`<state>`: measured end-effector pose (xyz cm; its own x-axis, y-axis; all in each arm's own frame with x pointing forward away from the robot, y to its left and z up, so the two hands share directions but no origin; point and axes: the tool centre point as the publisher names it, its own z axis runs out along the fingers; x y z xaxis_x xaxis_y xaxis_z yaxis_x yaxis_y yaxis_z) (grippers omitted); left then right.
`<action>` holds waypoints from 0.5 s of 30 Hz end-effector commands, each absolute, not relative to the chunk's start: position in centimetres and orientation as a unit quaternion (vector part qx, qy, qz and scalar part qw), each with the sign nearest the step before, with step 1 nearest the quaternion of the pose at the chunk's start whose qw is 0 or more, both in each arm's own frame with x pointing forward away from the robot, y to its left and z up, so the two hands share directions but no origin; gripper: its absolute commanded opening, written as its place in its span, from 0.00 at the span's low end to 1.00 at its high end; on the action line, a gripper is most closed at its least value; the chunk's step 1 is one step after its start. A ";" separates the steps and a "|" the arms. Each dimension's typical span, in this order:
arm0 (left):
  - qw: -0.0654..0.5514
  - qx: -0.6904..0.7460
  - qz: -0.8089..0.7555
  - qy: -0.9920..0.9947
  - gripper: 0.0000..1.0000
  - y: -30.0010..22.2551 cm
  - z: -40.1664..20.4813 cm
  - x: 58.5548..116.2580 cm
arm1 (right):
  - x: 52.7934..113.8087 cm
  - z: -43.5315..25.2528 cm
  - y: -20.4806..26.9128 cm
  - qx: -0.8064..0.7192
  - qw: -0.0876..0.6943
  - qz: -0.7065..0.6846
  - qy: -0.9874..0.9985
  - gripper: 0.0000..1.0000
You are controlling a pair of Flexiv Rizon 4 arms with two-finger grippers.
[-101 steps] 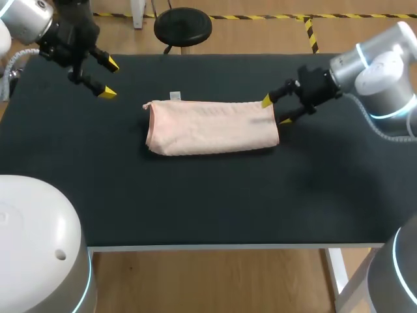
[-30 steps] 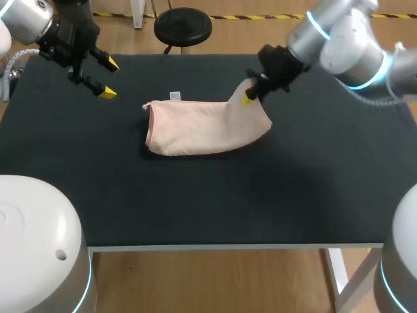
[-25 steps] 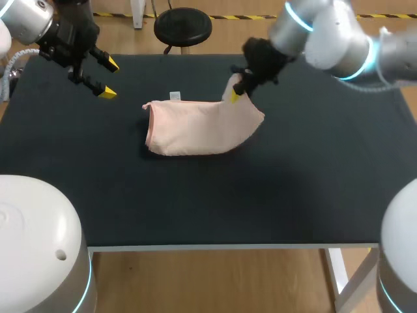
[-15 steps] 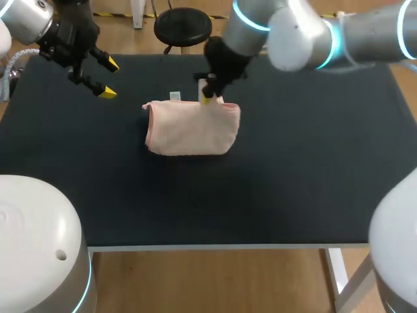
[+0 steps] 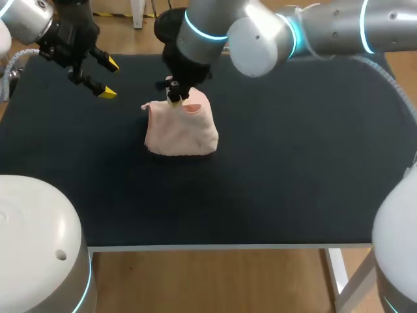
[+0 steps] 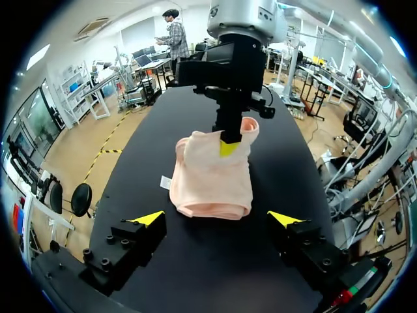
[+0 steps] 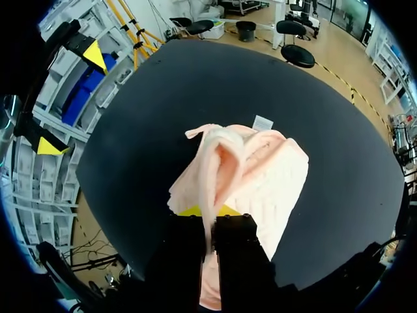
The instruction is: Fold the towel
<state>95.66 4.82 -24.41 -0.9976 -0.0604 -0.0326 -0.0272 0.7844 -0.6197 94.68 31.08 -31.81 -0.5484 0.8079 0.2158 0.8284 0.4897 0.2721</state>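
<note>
A pink towel (image 5: 182,130) lies left of the middle of the black table (image 5: 306,176), its right end lifted and drawn over toward its left end. My right gripper (image 5: 174,98) is above the towel's far left part, shut on that lifted edge. In the right wrist view the towel (image 7: 260,163) hangs in a fold from the right gripper (image 7: 208,210). My left gripper (image 5: 109,79) hovers open, off the towel's far left corner. From the left wrist view, the left gripper (image 6: 216,218) faces the towel (image 6: 212,182) and the right gripper (image 6: 228,147).
A small white label (image 7: 262,122) sticks out from the towel's far edge. My right arm (image 5: 260,36) reaches across the back of the table from the right. The table's front edge (image 5: 215,248) is well clear of the towel.
My right gripper has carried the towel's right end up and leftward across the rest, so the towel now lies about half as long. My left arm has not moved.
</note>
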 end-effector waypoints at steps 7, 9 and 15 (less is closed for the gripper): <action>0.027 -0.022 -0.329 0.944 1.00 4.9 -24.5 95.6 | 95.1 -34.1 32.7 -0.461 0.102 -0.194 -0.860 0.00; 0.027 -0.022 -0.329 0.944 1.00 4.9 -24.5 95.6 | 95.1 -34.5 32.8 -0.461 0.106 -0.198 -0.859 0.00; 0.027 -0.022 -0.329 0.944 1.00 4.9 -24.5 95.6 | 95.1 -34.9 33.0 -0.448 0.110 -0.216 -0.861 1.00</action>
